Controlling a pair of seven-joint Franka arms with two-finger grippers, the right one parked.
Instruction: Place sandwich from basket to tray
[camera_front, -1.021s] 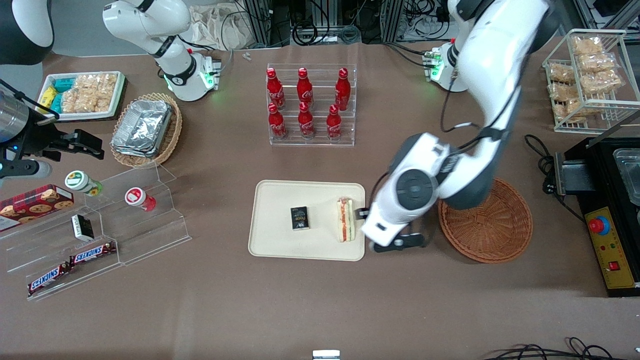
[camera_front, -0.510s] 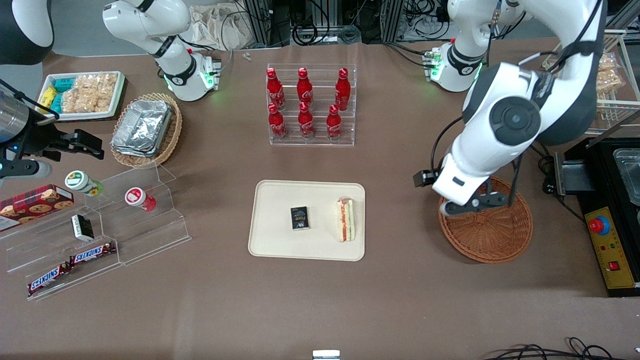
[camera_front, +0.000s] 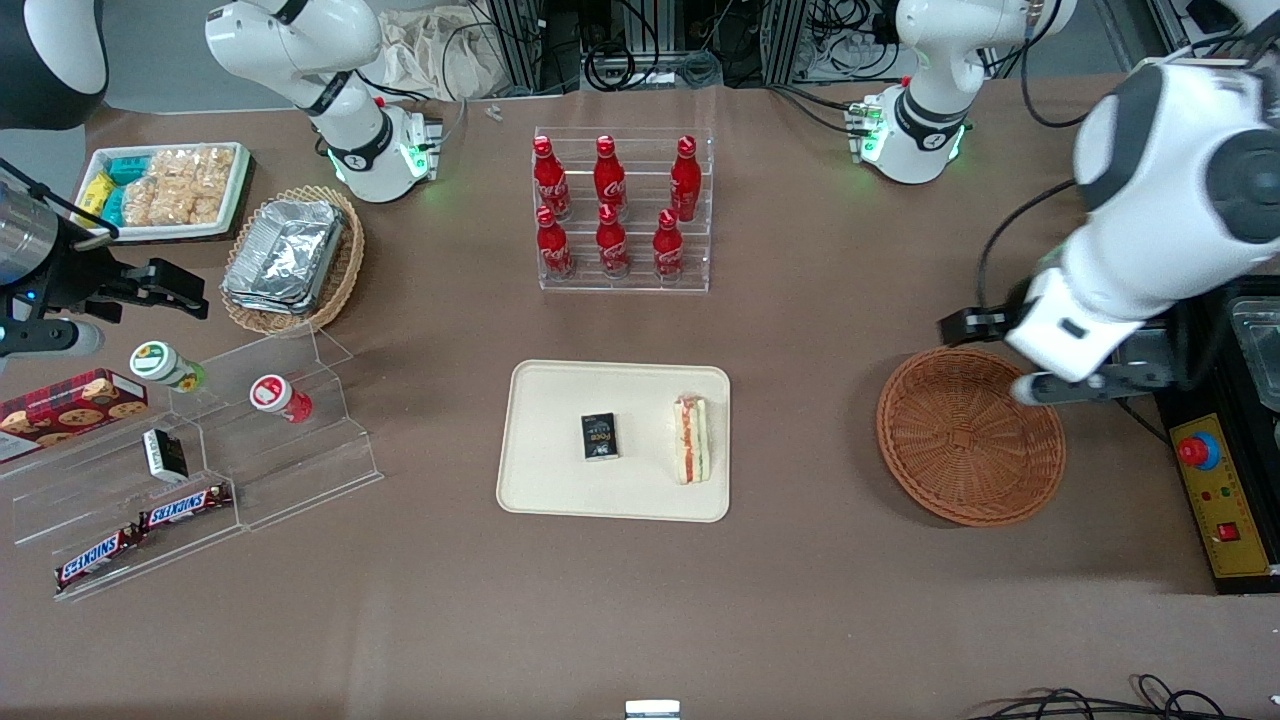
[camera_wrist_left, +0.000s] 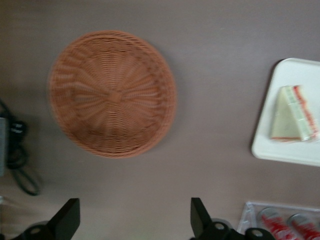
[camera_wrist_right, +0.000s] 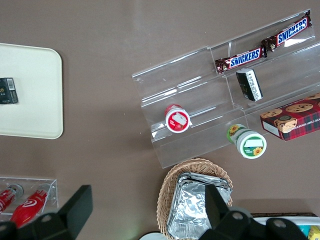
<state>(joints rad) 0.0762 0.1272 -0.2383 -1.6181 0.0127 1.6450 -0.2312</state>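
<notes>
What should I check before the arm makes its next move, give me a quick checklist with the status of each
1. Sandwich lies on the tray: ok.
2. Basket holds nothing: ok.
3. Gripper holds nothing, fingers open: ok.
4. Gripper is away from the tray, over the basket's edge toward the working arm's end: ok.
5. Sandwich sits apart from the small black box: ok.
6. Sandwich fully inside the tray rim: ok.

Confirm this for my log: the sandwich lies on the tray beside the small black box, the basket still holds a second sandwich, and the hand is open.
Not quite. The basket holds nothing, as the left wrist view shows. The sandwich does lie on the tray beside the small black box, and the hand is open, above the table near the basket.
</notes>
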